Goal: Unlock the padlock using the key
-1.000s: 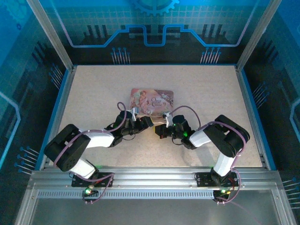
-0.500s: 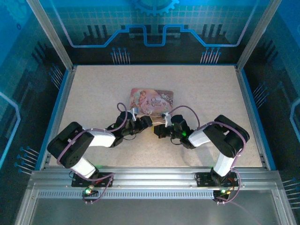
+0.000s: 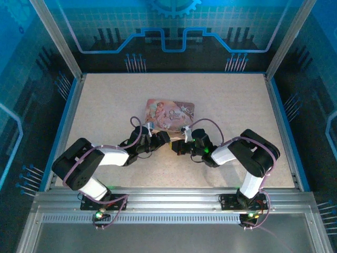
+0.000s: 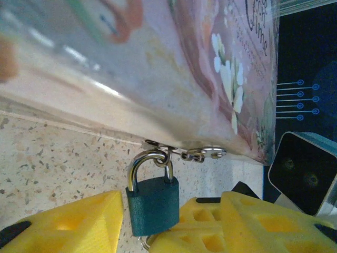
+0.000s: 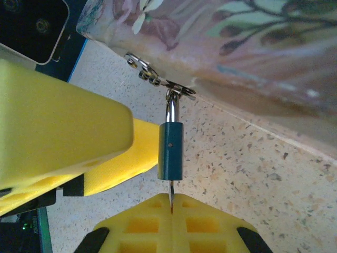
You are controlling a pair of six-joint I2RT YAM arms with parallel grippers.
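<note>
Hanging by its shackle from the latch point(image 4: 156, 145) on the near side of the pink box point(image 3: 171, 113), the padlock point(image 4: 152, 204) sits between the yellow fingers point(image 4: 68, 224) of the left claw point(image 3: 165, 138), which is half open around its body. At the padlock's end away from the box, the key point(image 5: 171, 196) runs as a thin sliver to the closed fingertips point(image 5: 174, 226) of the right claw point(image 3: 178, 147). Whether that claw grips it cannot be told. Both claws meet low over the desk point(image 3: 105, 105) just beside the box.

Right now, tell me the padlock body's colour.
Dark teal padlock, best in the left wrist view.
</note>
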